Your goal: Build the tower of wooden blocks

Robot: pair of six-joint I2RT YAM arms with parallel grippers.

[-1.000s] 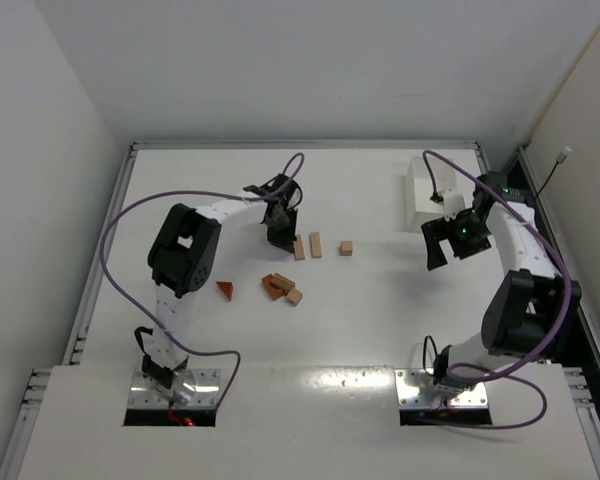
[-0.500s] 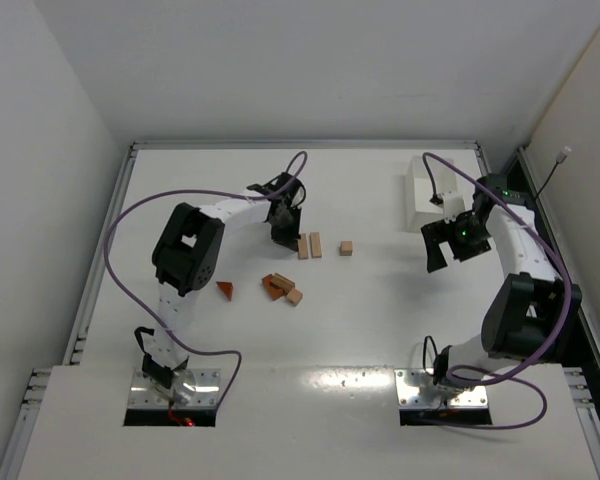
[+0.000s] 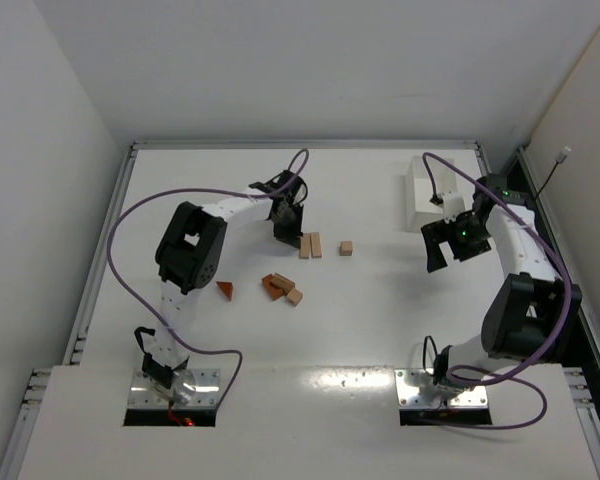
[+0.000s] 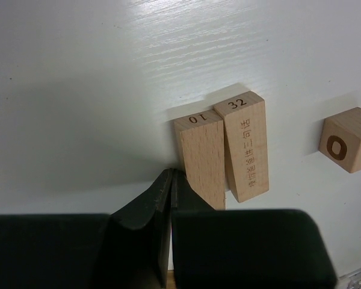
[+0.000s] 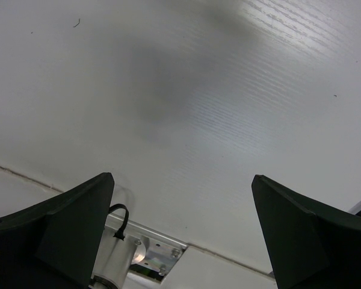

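Two tan bars (image 4: 201, 162) lie lengthwise just beyond the left gripper's (image 4: 170, 179) shut tips, which seem to touch the nearer one; the right gripper (image 5: 182, 186) gapes wide, well apart.

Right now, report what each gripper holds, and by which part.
Nothing is held. The left gripper is shut and empty beside a bar; the right gripper is open over the table.
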